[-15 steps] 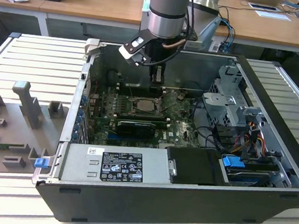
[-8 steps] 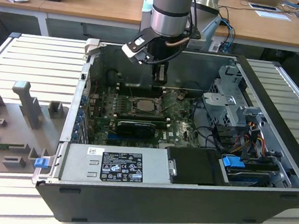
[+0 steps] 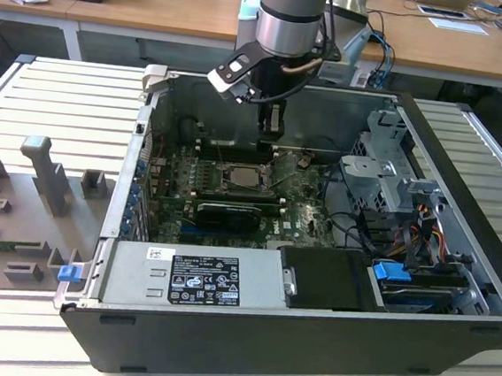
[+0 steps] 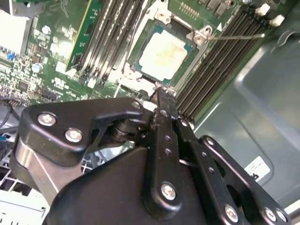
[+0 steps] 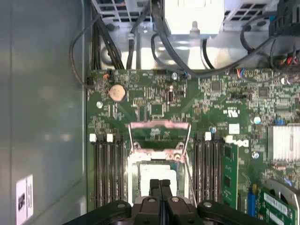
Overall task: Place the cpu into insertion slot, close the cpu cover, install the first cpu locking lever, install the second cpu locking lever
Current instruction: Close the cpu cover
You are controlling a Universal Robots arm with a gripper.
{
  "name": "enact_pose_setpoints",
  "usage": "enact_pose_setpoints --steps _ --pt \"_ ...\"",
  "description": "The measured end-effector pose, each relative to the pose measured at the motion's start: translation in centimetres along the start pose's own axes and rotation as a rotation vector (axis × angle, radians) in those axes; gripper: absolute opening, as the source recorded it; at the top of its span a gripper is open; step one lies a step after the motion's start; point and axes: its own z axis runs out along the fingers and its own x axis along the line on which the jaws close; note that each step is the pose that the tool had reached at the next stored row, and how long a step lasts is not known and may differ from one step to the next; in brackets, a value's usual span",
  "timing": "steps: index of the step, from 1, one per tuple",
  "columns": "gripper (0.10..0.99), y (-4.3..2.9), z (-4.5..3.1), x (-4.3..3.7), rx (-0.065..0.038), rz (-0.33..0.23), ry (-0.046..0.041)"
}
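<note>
We see a pale, matt metal top on the cpu (image 4: 164,55), thin bright metal in the cpu cover (image 5: 159,124), smooth black semi-gloss plastic or metal on the gripper (image 4: 161,93), a glossy green circuit board (image 4: 42,61) and a matt grey metal case wall (image 4: 262,84).

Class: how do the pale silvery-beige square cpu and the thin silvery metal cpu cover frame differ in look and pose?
The cpu is a solid plate; the cpu cover is a windowed frame. The cpu lies flat in the insertion slot; the cpu cover is swung open, off it. Both are squarish metal.
</note>
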Motion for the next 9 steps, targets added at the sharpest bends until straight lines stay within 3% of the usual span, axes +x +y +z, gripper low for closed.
enact_pose_setpoints --steps 3,7,9 --pt "0.106 0.51 -0.01 0.01 0.0 0.0 0.0001" --pt "0.106 0.6 -0.82 0.03 0.0 0.0 0.0001" --pt "0.106 0.94 -0.81 0.04 0.0 0.0 0.0003"
